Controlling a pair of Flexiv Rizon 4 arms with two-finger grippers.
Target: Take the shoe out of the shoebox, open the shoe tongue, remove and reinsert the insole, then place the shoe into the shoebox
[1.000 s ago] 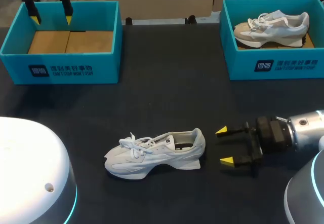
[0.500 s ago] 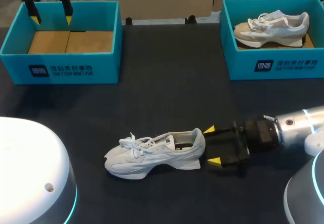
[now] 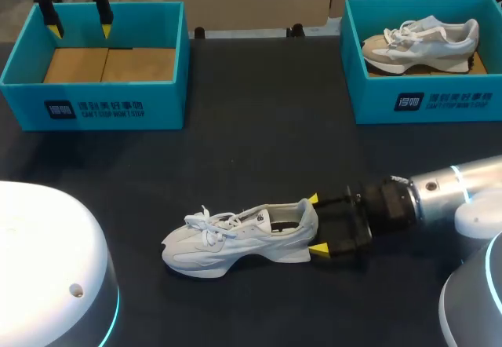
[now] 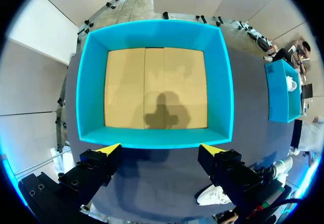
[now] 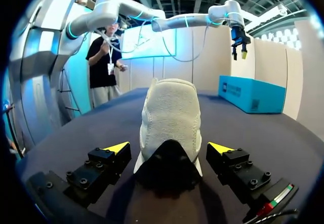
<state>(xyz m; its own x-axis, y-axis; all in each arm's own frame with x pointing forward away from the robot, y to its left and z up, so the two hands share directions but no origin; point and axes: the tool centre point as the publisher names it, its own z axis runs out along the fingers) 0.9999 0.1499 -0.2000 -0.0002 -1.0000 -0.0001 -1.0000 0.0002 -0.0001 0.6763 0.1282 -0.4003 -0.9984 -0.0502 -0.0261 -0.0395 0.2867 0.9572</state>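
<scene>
Fingers apart, your right gripper [image 3: 314, 224] straddles the white shoe [image 3: 235, 235] at its heel, lower centre; your left gripper [image 3: 78, 19] hangs spread over the upper-left shoebox [image 3: 157, 104], a second shoe [image 3: 420, 42] boxed upper right.

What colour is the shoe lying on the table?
The shoe is white; the head view shows it best.

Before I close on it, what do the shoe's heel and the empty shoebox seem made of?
The shoe heel: matte, nubby off-white textile, possibly suede or knit, by its fuzzy grain. The empty shoebox: likely cardboard; brown matte floor with a seam, smooth teal walls, perhaps coated.
</scene>
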